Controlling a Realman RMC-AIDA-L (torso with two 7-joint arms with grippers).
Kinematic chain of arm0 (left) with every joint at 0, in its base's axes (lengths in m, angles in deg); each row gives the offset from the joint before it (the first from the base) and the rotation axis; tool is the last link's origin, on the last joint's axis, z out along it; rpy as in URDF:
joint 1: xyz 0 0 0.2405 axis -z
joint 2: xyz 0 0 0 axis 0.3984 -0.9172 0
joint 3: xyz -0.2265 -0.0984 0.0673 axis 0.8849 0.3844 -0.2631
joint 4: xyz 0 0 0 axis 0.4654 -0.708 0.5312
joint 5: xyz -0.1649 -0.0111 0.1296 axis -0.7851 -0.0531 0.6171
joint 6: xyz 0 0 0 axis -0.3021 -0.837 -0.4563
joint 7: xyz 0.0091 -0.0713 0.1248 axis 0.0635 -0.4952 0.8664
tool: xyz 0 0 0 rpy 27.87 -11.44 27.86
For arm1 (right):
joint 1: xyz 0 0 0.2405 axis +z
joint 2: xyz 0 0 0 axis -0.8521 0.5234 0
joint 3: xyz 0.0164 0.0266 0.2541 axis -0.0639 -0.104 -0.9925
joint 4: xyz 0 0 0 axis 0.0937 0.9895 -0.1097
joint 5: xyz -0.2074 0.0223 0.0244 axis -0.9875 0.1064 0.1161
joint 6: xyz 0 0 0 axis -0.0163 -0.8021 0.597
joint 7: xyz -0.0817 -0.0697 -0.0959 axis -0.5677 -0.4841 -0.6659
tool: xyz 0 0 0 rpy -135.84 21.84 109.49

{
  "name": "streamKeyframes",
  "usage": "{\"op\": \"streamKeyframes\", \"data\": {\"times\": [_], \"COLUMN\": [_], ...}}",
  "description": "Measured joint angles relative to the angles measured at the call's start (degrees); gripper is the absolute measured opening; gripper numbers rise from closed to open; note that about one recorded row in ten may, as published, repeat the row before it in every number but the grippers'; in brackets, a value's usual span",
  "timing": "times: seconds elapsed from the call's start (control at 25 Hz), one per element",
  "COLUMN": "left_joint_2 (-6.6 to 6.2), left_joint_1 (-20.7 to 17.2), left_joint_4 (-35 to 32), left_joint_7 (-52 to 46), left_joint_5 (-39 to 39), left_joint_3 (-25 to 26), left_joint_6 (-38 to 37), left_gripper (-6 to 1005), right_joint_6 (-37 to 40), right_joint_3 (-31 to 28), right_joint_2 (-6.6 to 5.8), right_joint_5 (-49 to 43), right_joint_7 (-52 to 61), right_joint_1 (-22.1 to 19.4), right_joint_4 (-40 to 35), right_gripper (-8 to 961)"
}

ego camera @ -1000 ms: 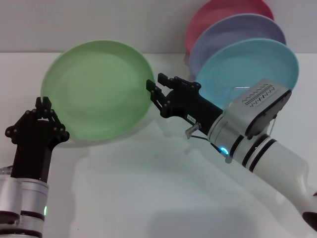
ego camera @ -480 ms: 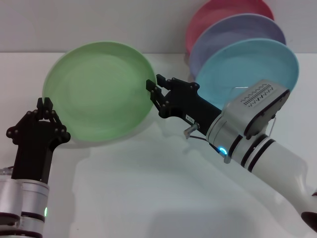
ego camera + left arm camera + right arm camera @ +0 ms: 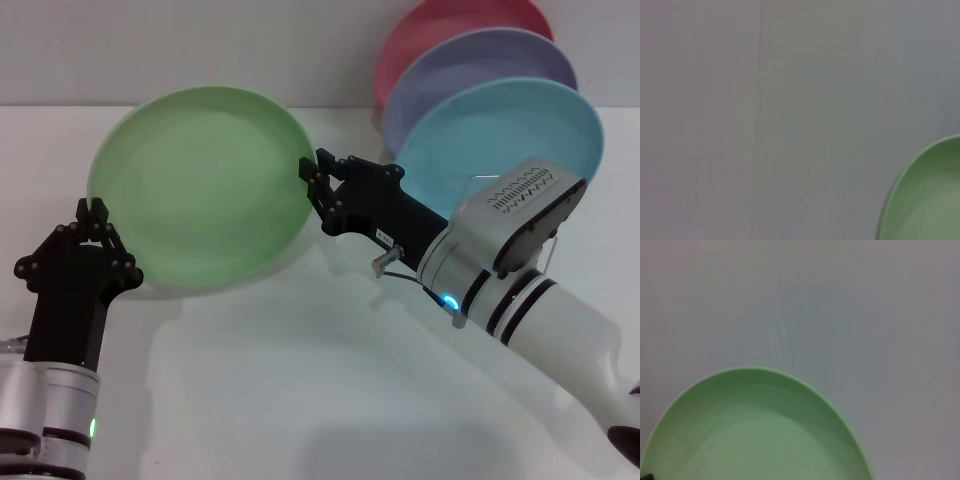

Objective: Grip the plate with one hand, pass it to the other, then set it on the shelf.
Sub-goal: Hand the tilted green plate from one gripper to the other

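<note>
The right black two-fingered gripper (image 3: 311, 178) has its jaws clamped on the right rim of the round light green plastic plate (image 3: 195, 185), held tilted above the white surface (image 3: 300, 380), while the left gripper (image 3: 92, 210), jaws nearly together, grips the plate's left rim.

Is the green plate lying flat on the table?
No. The green plate is tilted, held up at its rim by both grippers.
</note>
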Motion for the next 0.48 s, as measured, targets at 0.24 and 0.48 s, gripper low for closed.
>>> {"op": "streamKeyframes", "data": {"times": [0.24, 0.48], "left_joint_2": [0.00, 0.00], "left_joint_1": [0.00, 0.00], "left_joint_4": [-0.03, -0.06], "left_joint_7": [0.18, 0.24], "left_joint_5": [0.00, 0.00], "left_joint_3": [0.00, -0.03], "left_joint_6": [0.07, 0.08], "left_gripper": [59, 60], "right_joint_6": [0.00, 0.00], "right_joint_3": [0.00, 0.00], "right_joint_2": [0.00, 0.00], "right_joint_5": [0.00, 0.00], "right_joint_7": [0.00, 0.00], "right_joint_1": [-0.02, -0.02], "right_joint_4": [0.00, 0.22], "right_gripper": [181, 179]}}
